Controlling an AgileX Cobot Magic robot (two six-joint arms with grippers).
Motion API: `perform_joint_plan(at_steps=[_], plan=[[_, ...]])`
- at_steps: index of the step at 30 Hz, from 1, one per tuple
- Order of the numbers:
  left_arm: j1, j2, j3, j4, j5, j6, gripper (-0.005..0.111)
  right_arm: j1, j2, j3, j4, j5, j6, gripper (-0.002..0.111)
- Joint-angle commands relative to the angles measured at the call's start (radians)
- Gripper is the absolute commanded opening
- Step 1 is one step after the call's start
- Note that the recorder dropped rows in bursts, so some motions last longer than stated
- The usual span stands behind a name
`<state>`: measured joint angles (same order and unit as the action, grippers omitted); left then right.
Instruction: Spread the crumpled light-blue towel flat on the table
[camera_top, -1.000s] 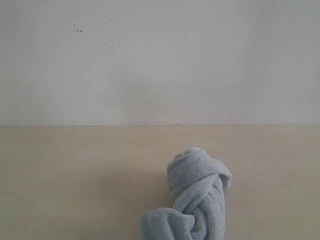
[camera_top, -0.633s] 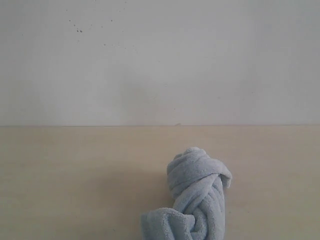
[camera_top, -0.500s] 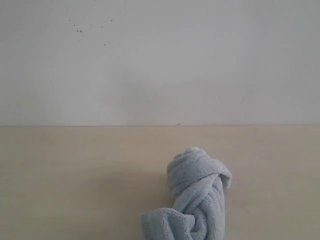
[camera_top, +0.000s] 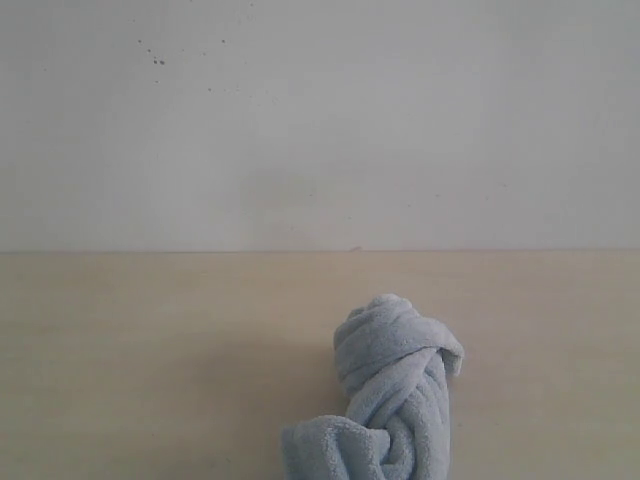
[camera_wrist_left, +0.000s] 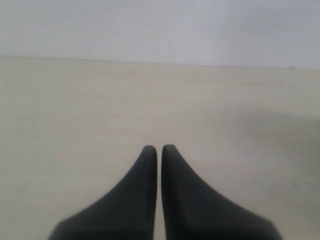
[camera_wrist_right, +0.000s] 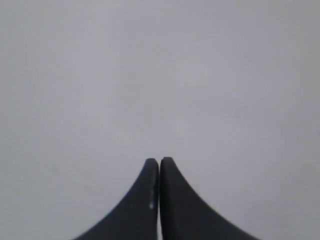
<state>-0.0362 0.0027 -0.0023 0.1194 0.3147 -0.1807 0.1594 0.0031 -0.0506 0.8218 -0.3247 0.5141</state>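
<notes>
**Towel in a knot, neither arm on it**

The towel lies as a twisted, rope-like bundle on the tabletop, toward 5 o'clock in the exterior view, with its near end cut off by the frame edge. None of it is spread, and no hem or corner can be made out. Neither arm shows in that view.

The left end effector has its fingers pressed together on nothing. It is over bare tabletop, with no towel in its view. The right end effector is likewise closed and empty, facing only a blank grey surface, probably the wall.

The task seems to be at its first step, the approach. Next, both end effectors need to part and travel to the bundle, the left from its 9 o'clock side and the right from 3 o'clock. The folds look wound round each other, so pulling one end alone would likely drag the whole lump. The loose lobe at the bundle's 7 o'clock looks the easiest place to start.
</notes>
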Motion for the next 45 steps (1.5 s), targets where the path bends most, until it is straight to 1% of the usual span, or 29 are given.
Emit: perform_joint_plan(at_steps=[1,2,3,4,5,6,7,8,9,10,11,12,13,14,15,16,17,18,19,20,21,25,28,34,37,38,41,43,45], plan=[[-0.007,-0.003,0.002,0.002,-0.008,-0.009,0.004,0.001,-0.003,-0.175,-0.027,-0.263,0.293,0.000],[-0.007,-0.003,0.002,0.002,-0.008,-0.009,0.004,0.001,-0.003,-0.232,-0.054,-0.296,0.309,0.000],[-0.007,-0.003,0.002,0.002,-0.008,-0.009,0.004,0.001,-0.003,-0.355,-0.148,-0.319,0.271,0.000],[-0.007,-0.003,0.002,0.002,-0.008,-0.009,0.004,0.001,0.002,-0.406,-0.208,-0.320,0.223,0.000],[-0.007,-0.003,0.002,0.002,-0.008,-0.009,0.004,0.001,0.031,-0.454,-0.300,-0.316,0.122,0.000],[-0.007,-0.003,0.002,0.002,-0.008,-0.009,0.004,0.001,0.109,-0.567,-0.569,-0.267,-0.159,0.000],[-0.007,-0.003,0.002,0.002,-0.008,-0.009,0.004,0.001,0.148,-0.616,-0.691,-0.220,-0.266,0.000],[-0.007,-0.003,0.002,0.002,-0.008,-0.009,0.004,0.001,0.271,-0.693,-0.952,-0.067,-0.380,0.000],[-0.007,-0.003,0.002,0.002,-0.008,-0.009,0.004,0.001,0.328,-0.714,-1.026,0.018,-0.377,0.000],[-0.007,-0.003,0.002,0.002,-0.008,-0.009,0.004,0.001,0.486,-0.737,-1.115,0.198,-0.385,0.000],[-0.007,-0.003,0.002,0.002,-0.008,-0.009,0.004,0.005,0.562,-0.740,-1.132,0.296,-0.430,0.000],[-0.007,-0.003,0.002,0.002,-0.008,-0.009,0.004,0.003,0.738,-0.737,-1.135,0.455,-0.498,0.000],[-0.007,-0.003,0.002,0.002,-0.008,-0.009,0.004,-0.002,0.841,-0.733,-1.113,0.521,-0.453,0.000],[-0.007,-0.003,0.002,0.002,-0.008,-0.009,0.004,0.000,1.034,-0.726,-1.065,0.615,-0.325,0.000],[-0.007,-0.003,0.002,0.002,-0.008,-0.009,0.004,0.000,1.237,-0.738,-1.032,0.791,-0.262,0.000],[-0.007,-0.003,0.002,0.002,-0.008,-0.009,0.004,0.000,1.307,-0.750,-1.008,0.903,-0.241,0.000],[-0.007,-0.003,0.002,0.002,-0.008,-0.009,0.004,0.000,1.450,-0.777,-0.907,1.078,-0.214,0.000],[-0.007,-0.003,0.002,0.002,-0.008,-0.009,0.004,0.000,1.493,-0.777,-0.848,1.116,-0.261,0.000],[-0.007,-0.003,0.002,0.002,-0.008,-0.009,0.004,0.007,1.561,-0.777,-0.703,1.203,-0.500,0.000],[-0.007,-0.003,0.002,0.002,-0.008,-0.009,0.004,0.014,1.577,-0.777,-0.625,1.255,-0.619,0.000],[-0.007,-0.003,0.002,0.002,-0.008,-0.009,0.004,0.026,1.580,-0.777,-0.496,1.316,-0.749,0.000],[-0.007,-0.003,0.002,0.002,-0.008,-0.009,0.004,0.067,1.552,-0.777,-0.363,1.347,-0.926,0.000],[-0.007,-0.003,0.002,0.002,-0.008,-0.009,0.004,0.086,1.543,-0.777,-0.364,1.324,-0.937,0.000],[-0.007,-0.003,0.002,0.002,-0.008,-0.009,0.004,0.086,1.543,-0.777,-0.364,1.315,-0.937,0.000],[-0.007,-0.003,0.002,-0.001,-0.042,-0.019,0.004,0.086,1.543,-0.777,-0.364,1.273,-0.935,0.000],[-0.007,-0.003,0.002,-0.059,-0.086,-0.064,0.004,0.086,1.543,-0.777,-0.362,1.255,-0.935,0.000],[-0.007,-0.003,0.002,-0.412,-0.224,-0.226,0.004,0.086,1.543,-0.777,-0.360,1.181,-0.912,0.000],[-0.007,-0.003,0.002,-0.499,-0.281,-0.238,0.004,0.086,1.543,-0.777,-0.360,1.120,-0.897,0.000],[-0.007,-0.003,0.002,-0.501,-0.291,-0.238,0.004,0.086,1.543,-0.777,-0.360,1.071,-0.894,0.000]])
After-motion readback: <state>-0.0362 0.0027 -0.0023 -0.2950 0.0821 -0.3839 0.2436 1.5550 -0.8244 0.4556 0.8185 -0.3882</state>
